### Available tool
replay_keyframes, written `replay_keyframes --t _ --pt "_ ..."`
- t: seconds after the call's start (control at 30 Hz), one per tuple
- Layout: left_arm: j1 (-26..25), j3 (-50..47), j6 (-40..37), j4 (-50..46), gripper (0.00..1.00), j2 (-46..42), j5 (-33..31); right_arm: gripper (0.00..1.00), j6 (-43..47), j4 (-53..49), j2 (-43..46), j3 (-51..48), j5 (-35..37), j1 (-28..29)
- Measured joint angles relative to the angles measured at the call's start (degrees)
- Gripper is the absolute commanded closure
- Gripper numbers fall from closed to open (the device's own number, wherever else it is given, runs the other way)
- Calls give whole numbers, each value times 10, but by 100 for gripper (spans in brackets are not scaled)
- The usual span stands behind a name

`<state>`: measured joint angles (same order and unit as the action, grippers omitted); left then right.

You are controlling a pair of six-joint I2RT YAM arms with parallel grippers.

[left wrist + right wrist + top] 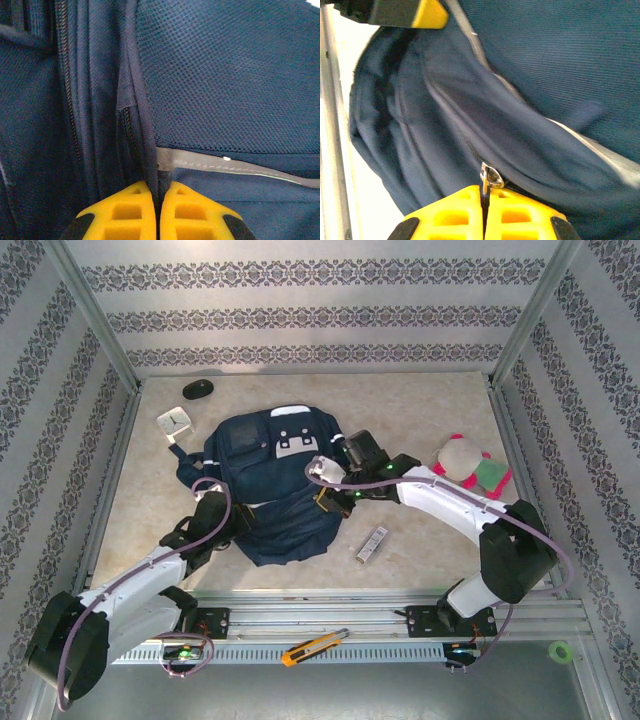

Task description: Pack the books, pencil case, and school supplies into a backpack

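1. Top view: the backpack (275, 480) lies at the middle of the table, pockets up. The left gripper (235, 512) sits at its left side and the right gripper (333, 502) at its right side. The silver bar (372, 544) lies on the table just right of the bag, towards the near edge, and the yellow-orange item (315, 645) rests on the rail at the near edge. Both supplies are outside the bag, so the step in hand is probably unzipping it.

2. Left wrist view: the left gripper (159, 200) has its fingers pressed together on a fold of navy fabric, just beside a zipper track (67, 100). This hand should act as the anchor. It should grip firmly and draw the cloth taut, away from the other arm, so the track lies straight.

3. Right wrist view: the right gripper (484, 205) has its fingers closed on the small metal zipper pull (490, 177). The pull should travel along the line of the teeth, low and steady, not upward. The tab is thin and held only at its end, so a jerk or a sideways twist could slip it free or bunch the fabric.
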<state>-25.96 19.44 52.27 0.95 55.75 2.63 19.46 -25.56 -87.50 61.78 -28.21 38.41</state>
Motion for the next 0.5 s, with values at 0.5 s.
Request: replay_keyframes --t 0.5 --pt "-49 27 16 94 95 82 -48 100 -82 -30 1 23 80 32"
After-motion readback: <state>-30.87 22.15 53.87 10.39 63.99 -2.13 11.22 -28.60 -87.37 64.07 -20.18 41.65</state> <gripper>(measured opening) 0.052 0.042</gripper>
